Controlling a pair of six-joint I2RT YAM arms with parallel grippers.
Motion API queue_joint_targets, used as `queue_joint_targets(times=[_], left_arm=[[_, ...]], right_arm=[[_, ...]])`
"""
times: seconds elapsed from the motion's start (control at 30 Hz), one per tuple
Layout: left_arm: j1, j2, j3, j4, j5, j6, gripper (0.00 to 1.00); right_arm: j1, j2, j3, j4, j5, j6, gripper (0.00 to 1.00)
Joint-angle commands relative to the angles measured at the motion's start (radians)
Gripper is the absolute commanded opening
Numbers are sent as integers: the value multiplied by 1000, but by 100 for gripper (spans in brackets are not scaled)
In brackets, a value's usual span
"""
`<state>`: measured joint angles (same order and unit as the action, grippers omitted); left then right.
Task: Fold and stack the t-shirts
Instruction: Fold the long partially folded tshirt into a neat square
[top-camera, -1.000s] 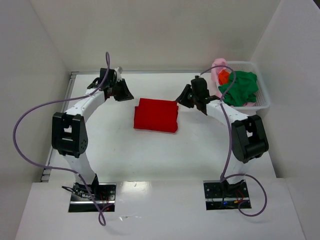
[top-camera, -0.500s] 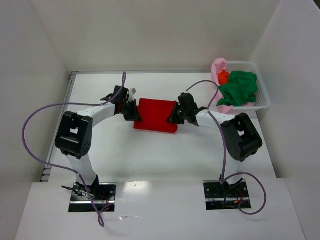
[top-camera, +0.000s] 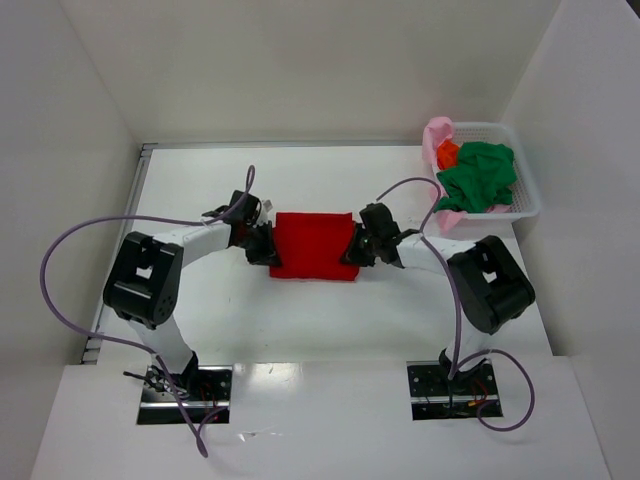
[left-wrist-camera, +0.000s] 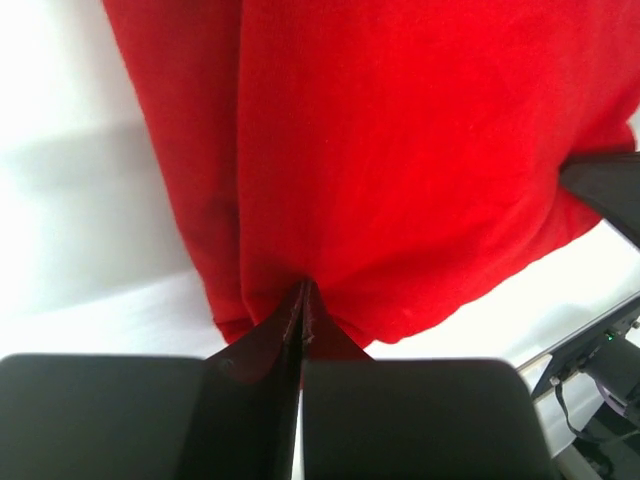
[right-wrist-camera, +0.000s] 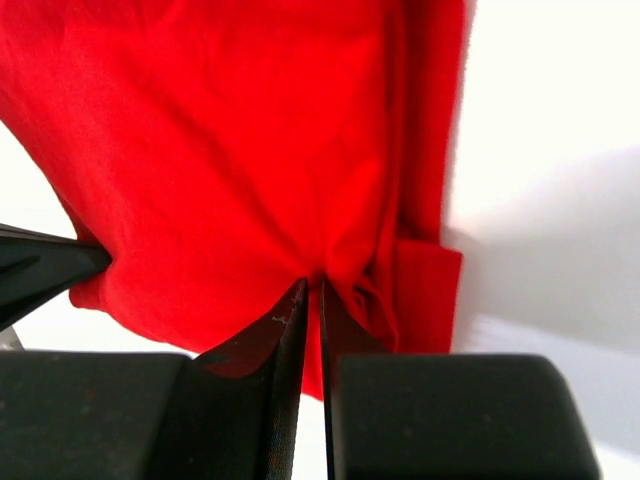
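A folded bright red t-shirt (top-camera: 312, 244) lies mid-table between my two arms. My left gripper (top-camera: 267, 245) is shut on its left edge; in the left wrist view the red cloth (left-wrist-camera: 400, 150) bunches into the closed tips (left-wrist-camera: 303, 290). On the opposite side my right gripper (top-camera: 355, 248) is shut on the right edge, with a pinch of the red cloth (right-wrist-camera: 220, 150) between its narrow tips (right-wrist-camera: 312, 285). The dark green t-shirt (top-camera: 480, 176), the orange one (top-camera: 447, 153) and the pale pink one (top-camera: 435, 135) are heaped in the basket.
The white lattice basket (top-camera: 528, 203) stands at the back right, close to the right wall. White walls enclose the table on three sides. Purple cables loop off both arms.
Both arms swung inward from the back of the table to the red t-shirt and their jaws closed on its two side edges. The shirt has shifted slightly nearer.
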<state>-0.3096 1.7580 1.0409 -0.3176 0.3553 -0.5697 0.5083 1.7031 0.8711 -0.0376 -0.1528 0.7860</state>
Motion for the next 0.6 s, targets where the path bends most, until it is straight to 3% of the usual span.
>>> queue_joint_targets(times=[0.0,0.23,0.27,0.37,0.43,0.57], left_arm=[[-3,-64,-42,-49,-32,-22,0],[-3,-121,-55,-84,-12,-1,4],[-3,-159,-44,-93,5,-1,8],[-3,-253,1,-107,20,28,36],[-3,-299,1,-118,42,28,52],[-3,-394,-54,-127,62,2,56]], right_arm=[[9,-77,-40,-13,42,1,14],[9,-121,-18,-80,91,-20,17],[9,-122,-6,-90,91,-21,17],[9,-181,34,-113,104,-30,23],[9,-232,45,-122,104,-30,33],[9,-286,16,-122,113,-41,46]])
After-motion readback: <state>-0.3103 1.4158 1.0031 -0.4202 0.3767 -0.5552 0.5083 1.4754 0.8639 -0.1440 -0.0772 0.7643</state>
